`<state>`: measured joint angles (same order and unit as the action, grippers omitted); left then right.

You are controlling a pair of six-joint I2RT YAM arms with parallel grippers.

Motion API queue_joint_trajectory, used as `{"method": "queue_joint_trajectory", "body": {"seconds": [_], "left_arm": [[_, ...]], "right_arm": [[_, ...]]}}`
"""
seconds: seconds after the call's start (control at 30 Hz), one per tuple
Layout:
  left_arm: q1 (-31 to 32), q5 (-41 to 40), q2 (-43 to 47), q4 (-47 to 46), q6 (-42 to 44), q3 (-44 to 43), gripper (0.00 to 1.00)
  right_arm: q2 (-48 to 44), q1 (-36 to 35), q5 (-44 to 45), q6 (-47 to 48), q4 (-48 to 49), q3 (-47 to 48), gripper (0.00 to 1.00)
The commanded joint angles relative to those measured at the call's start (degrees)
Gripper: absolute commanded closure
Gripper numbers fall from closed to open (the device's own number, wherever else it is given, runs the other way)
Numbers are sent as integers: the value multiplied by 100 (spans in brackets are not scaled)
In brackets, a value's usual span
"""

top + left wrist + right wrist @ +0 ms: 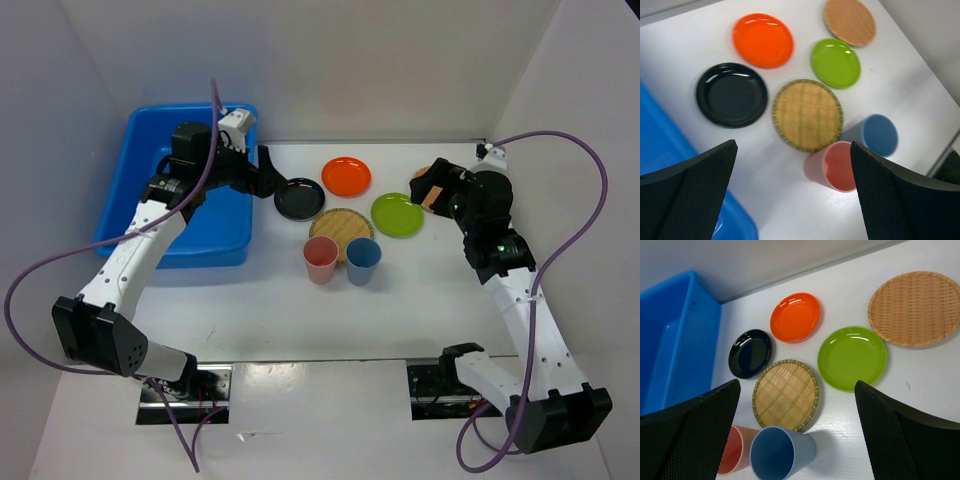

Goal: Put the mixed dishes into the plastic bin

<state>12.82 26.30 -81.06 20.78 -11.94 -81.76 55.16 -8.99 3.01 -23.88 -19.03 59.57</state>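
Observation:
The blue plastic bin (pixel 220 232) stands at the far left; nothing shows in the part of it I can see. On the table lie a black plate (pixel 299 198), an orange plate (pixel 346 177), a lime green plate (pixel 397 214) and a tan woven plate (pixel 342 228). A pink cup (pixel 320 259) and a blue cup (pixel 363 262) stand in front of them. The second tan plate (pixel 914 308) lies at the right, mostly hidden under my right gripper (pixel 432 185). My left gripper (pixel 265 172) hovers beside the black plate at the bin's right edge. Both grippers are open and empty.
White walls close in the back and both sides. Purple cables loop out from each arm. In the left wrist view the bin's corner (pixel 660 150) sits between my fingers (pixel 705 185).

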Motion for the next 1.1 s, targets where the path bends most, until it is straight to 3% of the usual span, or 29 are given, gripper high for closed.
{"method": "queue_joint_trajectory", "body": {"seconds": [0.0, 0.37, 0.47, 1.07], "left_arm": [[457, 395, -15, -241, 149, -69, 0], [2135, -2233, -1131, 1042, 658, -614, 0], [2251, -2884, -1298, 1323, 658, -613, 0], [2366, -2349, -1702, 1464, 975, -8, 3]], "right_arm": [[118, 12, -134, 147, -189, 30, 1], [285, 12, -73, 94, -136, -270, 1], [232, 12, -20, 94, -136, -271, 1], [347, 12, 33, 41, -84, -323, 1]]}}
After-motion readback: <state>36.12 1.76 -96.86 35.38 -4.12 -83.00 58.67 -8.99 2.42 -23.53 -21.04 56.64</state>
